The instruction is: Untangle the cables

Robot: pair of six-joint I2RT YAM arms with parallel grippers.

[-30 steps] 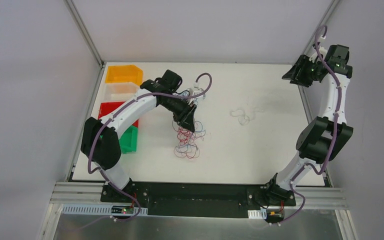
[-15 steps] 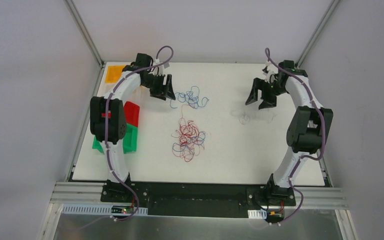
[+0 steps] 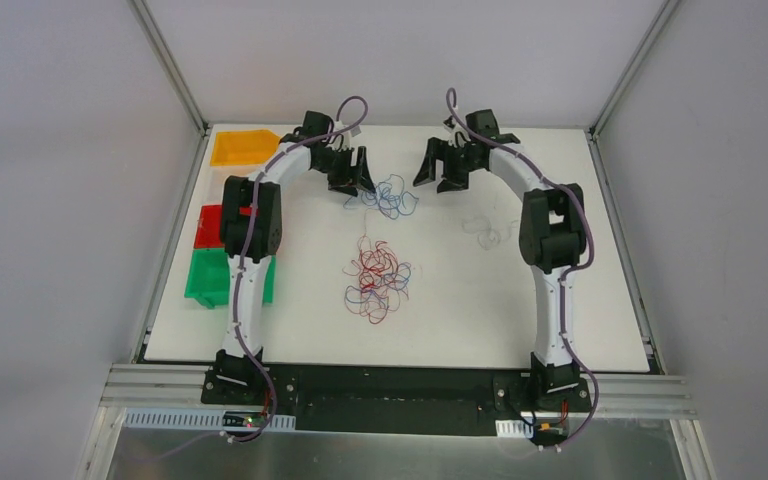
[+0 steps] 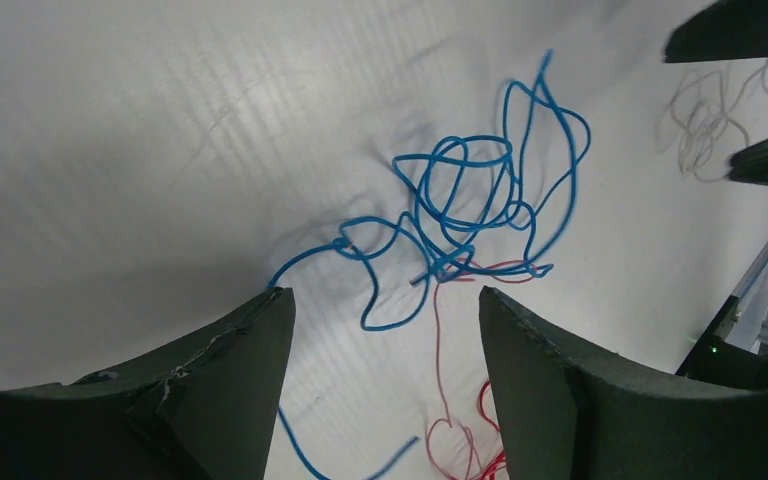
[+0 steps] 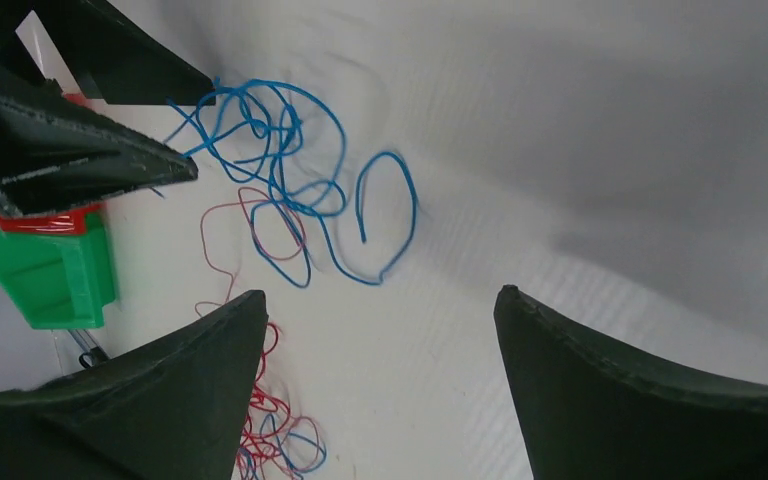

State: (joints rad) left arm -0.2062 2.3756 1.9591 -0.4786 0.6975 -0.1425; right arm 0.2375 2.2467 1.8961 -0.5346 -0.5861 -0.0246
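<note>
Left gripper (image 3: pixel 352 172) hangs with its jaws spread and nothing in them, and the right gripper (image 3: pixel 438 168) faces it, open wider and just as empty. Between the pair, low by their tips, lies the blue cable (image 3: pixel 388 195), a loose knot of loops flat on the table (image 3: pixel 560 320). From it a red strand (image 4: pixel 438 340) trails back toward the arm bases, to the red-and-blue tangle (image 3: pixel 375 280). My read: each gripper should drop right onto the table over a separate outer loop, pinch cleanly, then draw apart slowly, watching that the red strand doesn't drag.
</note>
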